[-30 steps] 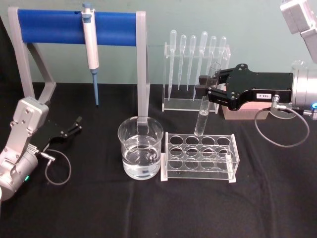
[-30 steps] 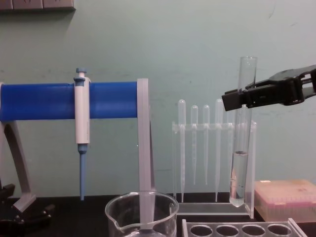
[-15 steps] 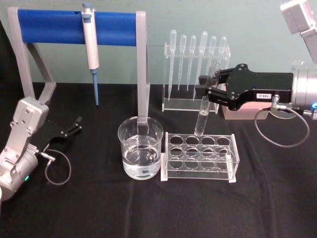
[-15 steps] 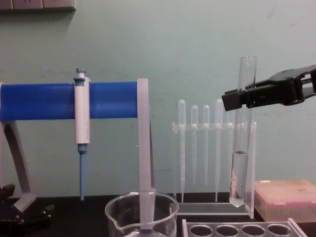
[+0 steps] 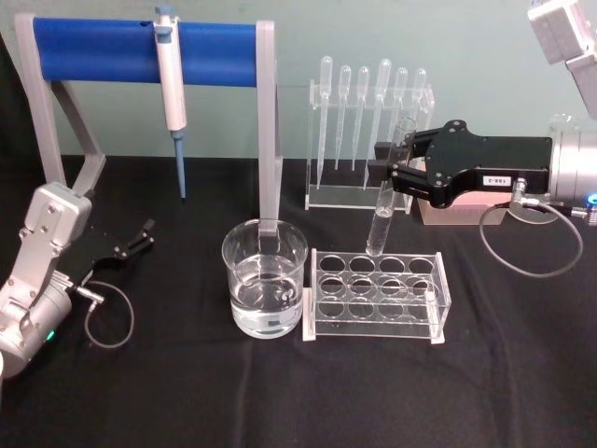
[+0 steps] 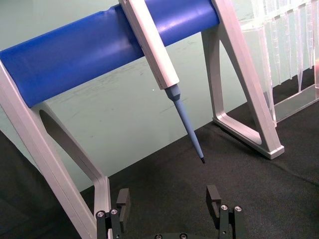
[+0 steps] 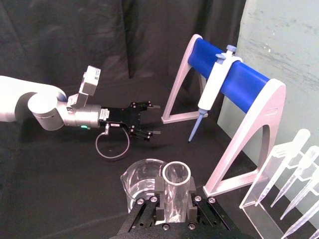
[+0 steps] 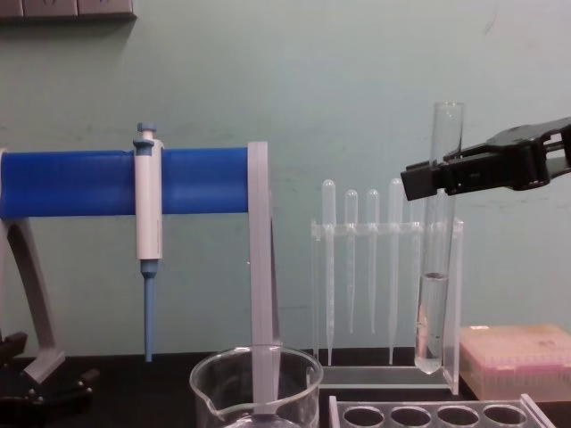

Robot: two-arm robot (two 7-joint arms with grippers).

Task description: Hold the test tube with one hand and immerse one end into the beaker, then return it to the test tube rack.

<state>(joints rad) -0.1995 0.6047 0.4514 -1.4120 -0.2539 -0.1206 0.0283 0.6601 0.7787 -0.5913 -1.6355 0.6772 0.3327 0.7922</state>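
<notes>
Right gripper [image 5: 390,171], black with long fingers and a white label on a silver wrist, reaches in from the right side of the desk and is closed on a long clear glass test tube [image 5: 381,222], pinching it on its upper part, below the open rim. In the chest view the right gripper [image 8: 426,181] holds the tube [image 8: 434,308] nearly upright, with clear liquid filling its lower part and its round bottom hanging in the air above the rack. The right wrist view looks down on the open rim [image 7: 176,175] clamped between the two fingers.

Below the tube stands a clear plastic test tube rack [image 5: 373,320] with two rows of round holes. The tube's bottom end hangs over the far row, apart from it. Just left of the rack is a wide clear glass beaker [image 5: 265,245] with a pouring spout, holding clear liquid in its lower part. The tube is well to the right of the beaker and outside it.

Left gripper [image 5: 143,236] rests low at the left of the black-clothed desk [image 5: 280,401], its fingers spread apart with nothing between them.

At the far left, a white-and-blue pipettor [image 5: 171,84] hangs from a blue bar on a grey stand [image 5: 269,112]. Behind the rack, thin plastic pipettes [image 5: 362,107] hang in a clear stand. A pink box [image 8: 517,357] sits at the far right.
</notes>
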